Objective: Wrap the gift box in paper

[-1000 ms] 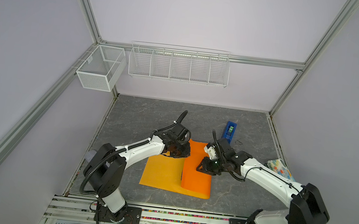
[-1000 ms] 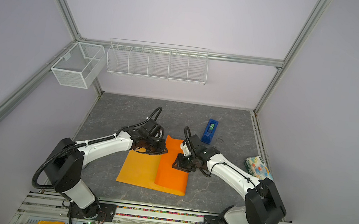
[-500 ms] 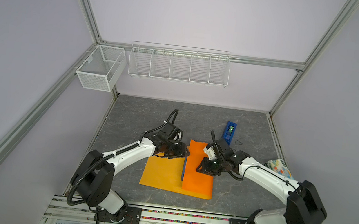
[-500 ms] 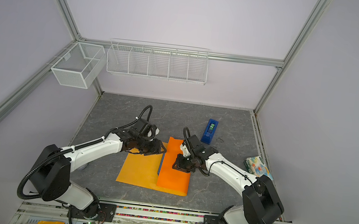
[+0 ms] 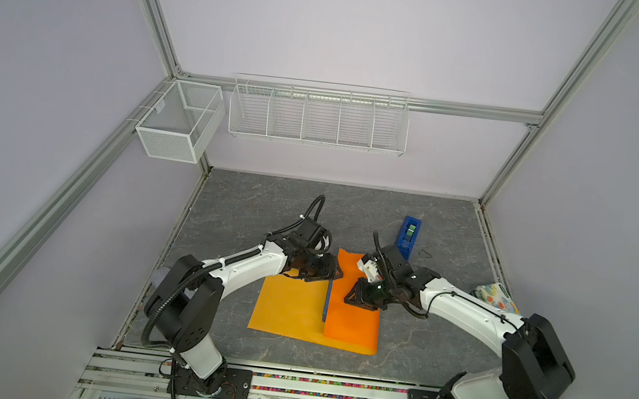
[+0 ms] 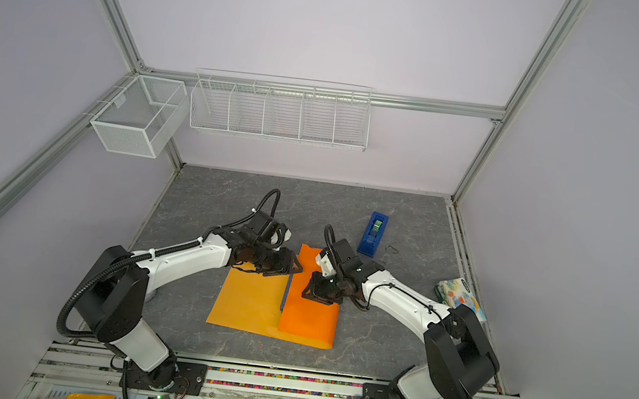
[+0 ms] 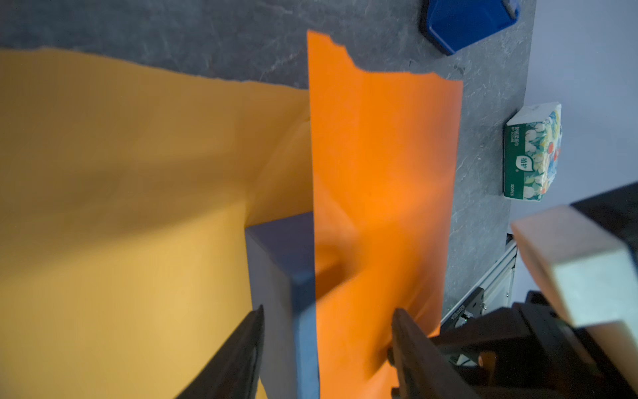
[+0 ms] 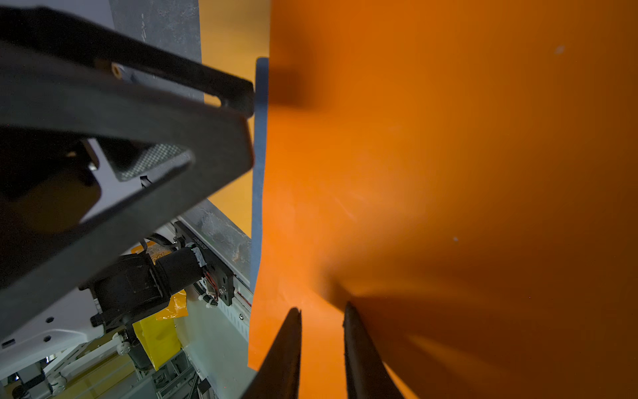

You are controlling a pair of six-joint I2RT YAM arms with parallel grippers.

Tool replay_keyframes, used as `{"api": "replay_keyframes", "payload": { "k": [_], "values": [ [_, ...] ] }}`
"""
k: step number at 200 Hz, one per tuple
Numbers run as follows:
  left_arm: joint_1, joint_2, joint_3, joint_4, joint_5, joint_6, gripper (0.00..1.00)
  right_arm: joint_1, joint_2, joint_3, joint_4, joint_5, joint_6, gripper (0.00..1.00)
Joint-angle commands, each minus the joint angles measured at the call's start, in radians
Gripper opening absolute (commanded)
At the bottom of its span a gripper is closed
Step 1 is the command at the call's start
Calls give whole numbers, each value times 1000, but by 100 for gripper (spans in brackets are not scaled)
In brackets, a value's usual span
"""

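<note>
Opened up my left gripper [image 7: 328, 312], jaws wide now. Flap of the thin orange-yellow paper sheet [image 5: 286, 309] dropped flatter, baring the matte slate-blue gift box [image 5: 326, 303] side.

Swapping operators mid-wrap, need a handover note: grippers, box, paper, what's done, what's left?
Left gripper: open, at the gift box's exposed edge.
Right gripper: jaws narrowly apart, tips on the folded paper.
Box sits on the sheet, mostly covered.
Done: the sheet's right side is folded over the box.
Left: left side, both ends, probably taping; tape dispenser stands behind.
</note>
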Motion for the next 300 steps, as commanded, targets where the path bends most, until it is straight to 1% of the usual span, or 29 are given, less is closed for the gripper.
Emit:
{"api": "replay_keyframes", "payload": {
  "k": [1, 33, 58, 88, 118, 151, 188, 199, 215, 226, 258, 284, 300],
  "values": [
    [14, 65, 88, 3, 11, 65, 59, 2, 20, -17, -24, 15, 4, 26],
    [19, 146, 145, 51, 128, 60, 58, 2, 6, -21, -30, 24, 4, 26],
    [18, 134, 132, 104, 187, 41, 57, 2, 0, -23, -33, 27, 6, 26],
    [19, 88, 98, 122, 207, 24, 55, 2, -5, -28, -33, 28, 6, 26],
    [18, 48, 36, 135, 216, -2, 51, 2, -1, -28, -30, 27, 4, 26],
    [13, 18, -38, 144, 217, -15, 50, 1, 6, -23, -31, 24, 0, 26],
    [8, 0, -106, 208, 247, -49, 41, 0, 12, -15, -33, 21, -5, 26],
    [6, -10, -116, 202, 241, -50, 39, 1, 9, -17, -32, 23, -4, 26],
    [6, -28, -128, 186, 230, -49, 34, 1, 4, -20, -34, 26, -2, 26],
    [6, -37, -132, 171, 221, -44, 29, 1, 1, -20, -35, 27, -2, 26],
    [5, -64, -142, 138, 201, -38, 21, 0, -1, -17, -39, 27, -2, 26],
    [4, -68, -134, 115, 192, -25, 9, 0, -7, -11, -43, 28, 0, 26],
    [3, -71, -110, 78, 168, -14, 5, 1, -25, 1, -51, 29, -2, 26]
  ]
}}
